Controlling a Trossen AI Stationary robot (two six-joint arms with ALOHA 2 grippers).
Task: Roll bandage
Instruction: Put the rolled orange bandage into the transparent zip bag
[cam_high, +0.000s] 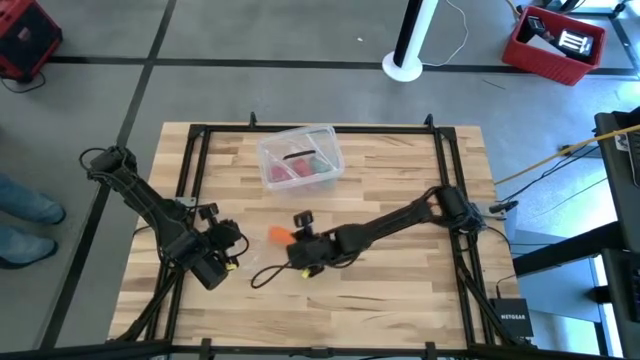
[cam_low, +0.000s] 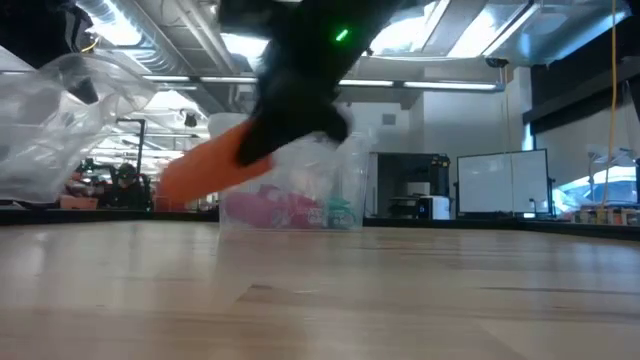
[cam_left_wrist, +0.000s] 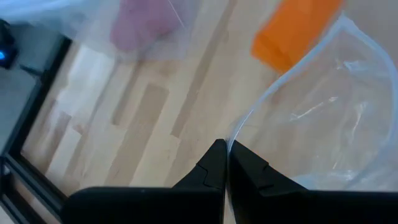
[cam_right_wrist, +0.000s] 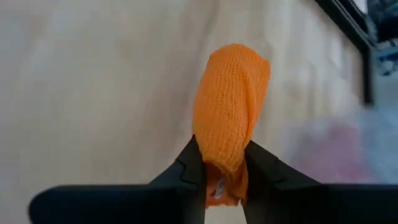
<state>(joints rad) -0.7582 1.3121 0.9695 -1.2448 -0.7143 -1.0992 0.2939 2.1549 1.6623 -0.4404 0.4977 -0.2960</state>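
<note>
Bandage (cam_right_wrist: 231, 106), an orange bundle pinched in the right claw (cam_right_wrist: 225, 163) above mid-table, seems compactly rolled, so I judge rolling mostly done, while the left claw (cam_left_wrist: 225, 163) clamps the clear wrapper (cam_left_wrist: 323, 118).

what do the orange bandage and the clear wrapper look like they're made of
The bandage looks like soft gauze-like woven fabric, matte, with a close, finely ribbed texture showing. The wrapper seems thin clear plastic film, glossy, with creases and bright highlights.
</note>
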